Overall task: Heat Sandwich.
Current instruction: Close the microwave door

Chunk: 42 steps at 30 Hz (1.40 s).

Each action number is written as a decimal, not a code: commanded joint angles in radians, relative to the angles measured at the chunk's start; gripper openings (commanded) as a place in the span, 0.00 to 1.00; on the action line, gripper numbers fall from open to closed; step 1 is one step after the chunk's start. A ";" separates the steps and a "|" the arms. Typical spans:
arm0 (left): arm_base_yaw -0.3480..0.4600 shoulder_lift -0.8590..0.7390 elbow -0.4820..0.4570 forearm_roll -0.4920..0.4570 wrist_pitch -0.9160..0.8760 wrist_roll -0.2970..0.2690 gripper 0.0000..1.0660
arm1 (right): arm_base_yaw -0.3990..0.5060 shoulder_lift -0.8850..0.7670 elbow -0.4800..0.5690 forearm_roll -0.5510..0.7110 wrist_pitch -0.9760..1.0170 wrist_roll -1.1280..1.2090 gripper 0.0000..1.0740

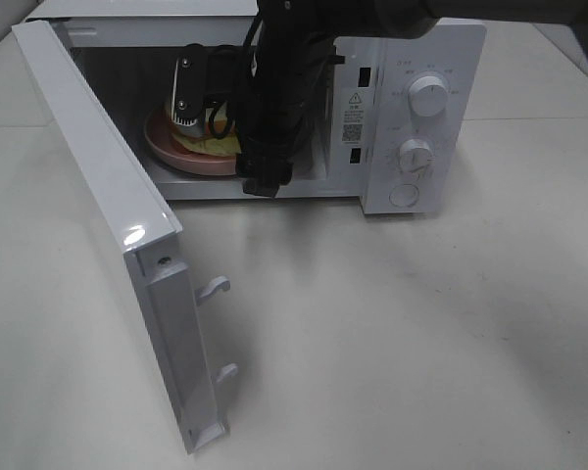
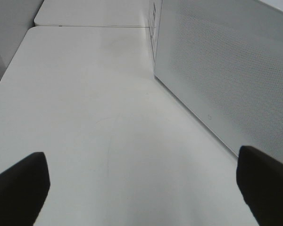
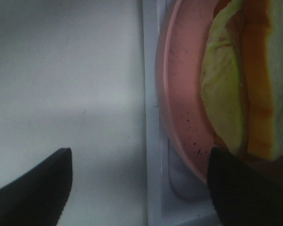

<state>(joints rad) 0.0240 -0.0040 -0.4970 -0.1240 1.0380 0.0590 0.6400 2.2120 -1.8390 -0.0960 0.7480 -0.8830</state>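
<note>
A warning label (image 1: 353, 113) with a triangle and a square code is seen on the front frame of the white microwave (image 1: 431, 59). Its writing, and the fine print around the two dials (image 1: 429, 98), are too small to be read.

The sandwich (image 3: 254, 84) is laid flat on a round pink plate (image 3: 179, 94) inside the cavity, toward its 9 o'clock side in the high view, behind the opened door (image 1: 88, 147). The right claw (image 3: 137, 188) is reached into the cavity with its fingers spread wide and nothing clasped. The plate's rim is seen between them, and one finger is placed over the plate just beside the sandwich. The sandwich's layered edge, with crust and yellow-green filling, is turned toward this claw. Its long axis cannot be told, since much of it is hidden by the arm.

The left claw (image 2: 141, 188) is held fully spread and empty over the bare desk (image 2: 94, 103), beside a perforated white panel (image 2: 226, 61).
</note>
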 commanded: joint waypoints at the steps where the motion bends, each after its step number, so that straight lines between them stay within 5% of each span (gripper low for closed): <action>1: 0.003 -0.029 0.002 -0.001 -0.004 0.001 0.97 | 0.006 -0.039 0.048 0.002 -0.016 0.005 0.71; 42: 0.003 -0.029 0.002 -0.001 -0.004 0.001 0.97 | 0.049 -0.721 0.845 0.003 -0.210 0.197 0.71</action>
<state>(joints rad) 0.0240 -0.0040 -0.4970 -0.1240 1.0380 0.0590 0.6870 1.5380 -1.0320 -0.0960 0.5490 -0.7460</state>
